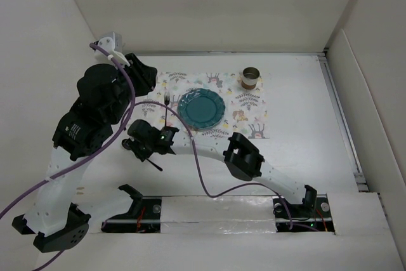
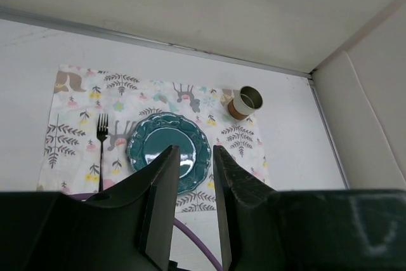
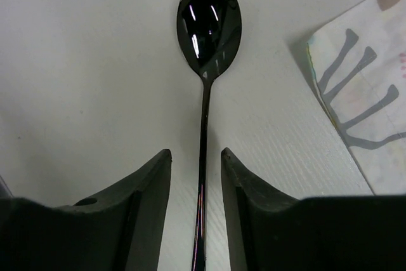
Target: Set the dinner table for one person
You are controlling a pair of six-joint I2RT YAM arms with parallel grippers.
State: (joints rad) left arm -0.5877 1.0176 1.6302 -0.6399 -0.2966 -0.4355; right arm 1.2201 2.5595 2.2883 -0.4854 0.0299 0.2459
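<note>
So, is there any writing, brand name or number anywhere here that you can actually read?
Nothing here can be read.
Small white print on the left arm's black housing: too small to read.
Placemat: printed animals and plants, no words.
Cup: no lettering that I can make out.

place: robot test cell | shown by: bare white partition walls (image 1: 209, 11); purple cable (image 1: 200, 176); dinner table (image 1: 298, 138)

The spoon (image 3: 209, 23) runs down between the right fingers (image 3: 149, 207), and its handle end is cut off at the bottom edge. Only a corner of the placemat (image 3: 368, 80) shows at the right edge. In the left wrist view, the left fingers (image 2: 162, 207) cover the near rim of the plate (image 2: 155, 147) and the handle tip of the fork (image 2: 101, 150). From the top, the left arm (image 1: 101, 103) hides the placemat's upper left corner.
</note>
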